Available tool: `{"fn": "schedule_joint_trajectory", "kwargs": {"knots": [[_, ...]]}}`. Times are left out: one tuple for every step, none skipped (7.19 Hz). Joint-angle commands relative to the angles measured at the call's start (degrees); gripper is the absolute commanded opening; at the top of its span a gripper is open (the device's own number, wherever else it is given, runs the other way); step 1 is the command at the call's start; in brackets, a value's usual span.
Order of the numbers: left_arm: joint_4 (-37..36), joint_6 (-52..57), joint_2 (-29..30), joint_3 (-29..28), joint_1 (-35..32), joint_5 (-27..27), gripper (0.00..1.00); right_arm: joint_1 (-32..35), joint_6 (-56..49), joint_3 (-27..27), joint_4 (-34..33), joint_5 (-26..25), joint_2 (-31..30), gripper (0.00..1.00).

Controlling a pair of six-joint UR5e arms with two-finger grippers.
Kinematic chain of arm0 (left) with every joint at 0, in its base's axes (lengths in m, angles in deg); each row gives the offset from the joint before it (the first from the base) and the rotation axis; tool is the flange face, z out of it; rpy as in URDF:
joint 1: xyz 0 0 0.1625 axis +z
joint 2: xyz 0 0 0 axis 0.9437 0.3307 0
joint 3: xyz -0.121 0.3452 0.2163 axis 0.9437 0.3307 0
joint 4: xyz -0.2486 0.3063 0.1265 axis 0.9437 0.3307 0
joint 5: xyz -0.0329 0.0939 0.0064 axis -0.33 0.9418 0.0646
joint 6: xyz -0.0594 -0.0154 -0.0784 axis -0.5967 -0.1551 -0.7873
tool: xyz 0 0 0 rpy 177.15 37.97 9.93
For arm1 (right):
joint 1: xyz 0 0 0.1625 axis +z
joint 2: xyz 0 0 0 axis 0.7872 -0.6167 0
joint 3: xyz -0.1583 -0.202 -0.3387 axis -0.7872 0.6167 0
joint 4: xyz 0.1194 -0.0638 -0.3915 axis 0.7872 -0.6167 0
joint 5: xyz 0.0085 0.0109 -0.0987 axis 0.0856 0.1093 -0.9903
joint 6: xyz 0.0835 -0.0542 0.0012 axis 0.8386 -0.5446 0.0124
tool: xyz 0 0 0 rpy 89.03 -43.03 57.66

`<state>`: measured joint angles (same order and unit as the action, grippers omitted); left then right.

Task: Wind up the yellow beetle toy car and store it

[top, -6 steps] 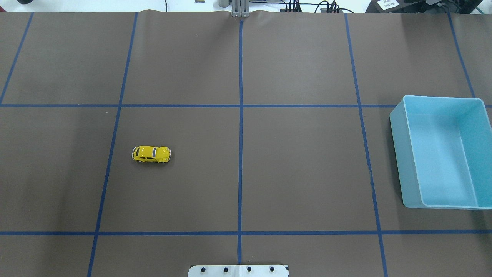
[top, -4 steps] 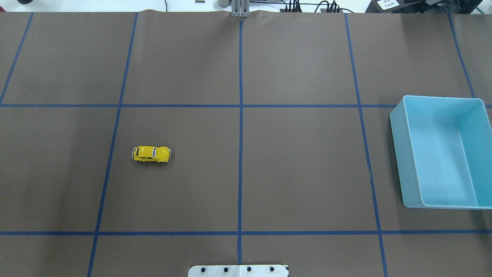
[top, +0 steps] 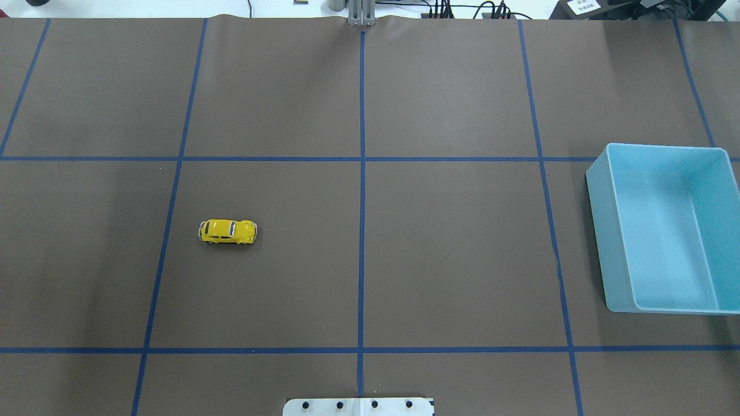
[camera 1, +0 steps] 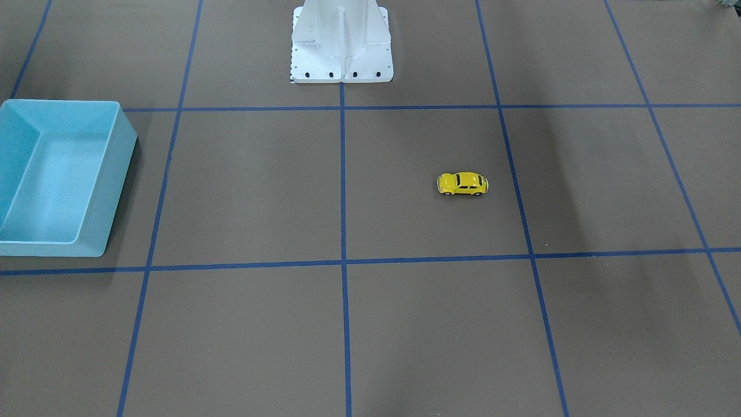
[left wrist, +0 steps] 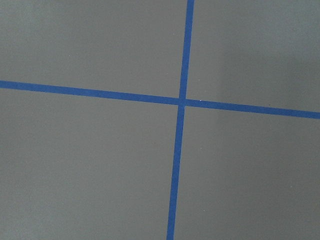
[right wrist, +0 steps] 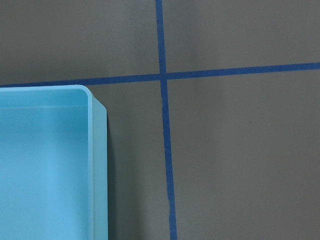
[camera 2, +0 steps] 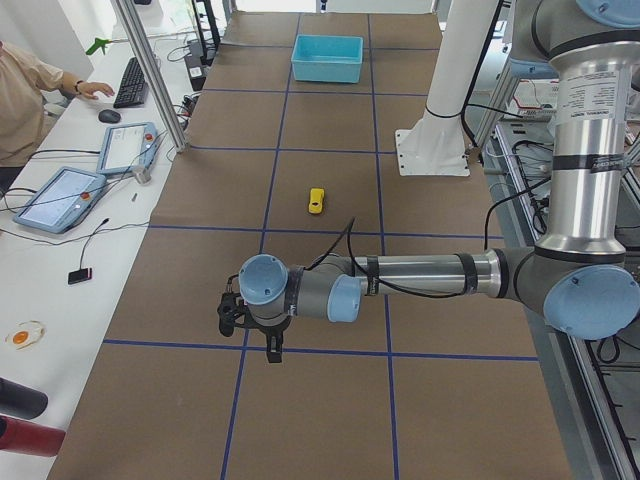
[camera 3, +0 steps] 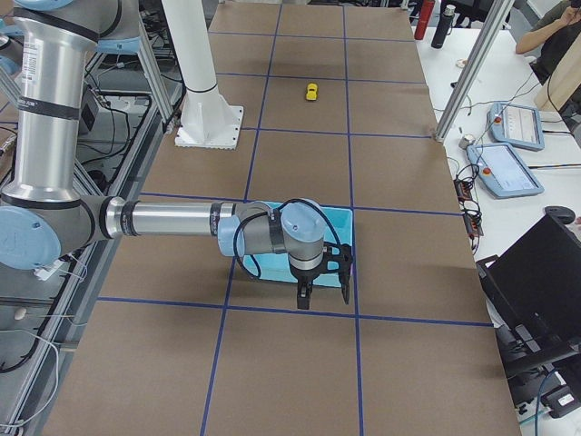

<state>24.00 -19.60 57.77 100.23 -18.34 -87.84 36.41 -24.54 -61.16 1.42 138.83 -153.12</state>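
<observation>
Bright, even light falls from overhead on my table (top: 451,248), with broad soft shadow bands across it in the front-facing view. The yellow beetle toy car (top: 228,231) carries small white glints. Every view is sharp; my wrist views look dimmer, flatter.

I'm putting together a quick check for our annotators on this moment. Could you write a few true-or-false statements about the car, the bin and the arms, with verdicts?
1. The yellow beetle toy car stands on its wheels on the table. True.
2. The car sits inside the blue bin. False: the bin is empty, and the car is far from it, on the robot's left half of the table.
3. The left gripper is holding the car. False: it hangs over bare table, apart from the car.
4. The right wrist view shows a corner of the bin. True.
</observation>
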Motion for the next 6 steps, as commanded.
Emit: {"fn": "schedule_joint_trajectory", "kwargs": {"knots": [[-0.01,-0.35,-0.03,-0.03,-0.09,0.01,1.00,0.00,0.00,0.04,-0.09,0.23,0.34,1.00],[0.08,-0.27,-0.03,0.23,-0.09,-0.08,1.00,0.00,0.00,0.13,-0.09,-0.03,0.60,1.00],[0.43,-0.18,0.23,0.49,-0.09,-0.78,1.00,0.00,0.00,0.05,-0.09,0.14,0.52,1.00],[0.08,-0.18,1.10,0.58,-0.09,-0.70,1.00,0.17,-0.09,-0.13,-0.09,0.58,0.43,1.00],[0.25,0.08,1.02,1.80,0.00,-0.78,1.00,0.18,0.00,-0.04,-0.09,0.58,0.52,1.00],[0.17,0.09,1.28,3.90,0.96,-0.70,1.00,0.18,0.00,0.04,-0.09,0.50,0.52,1.00]]}}
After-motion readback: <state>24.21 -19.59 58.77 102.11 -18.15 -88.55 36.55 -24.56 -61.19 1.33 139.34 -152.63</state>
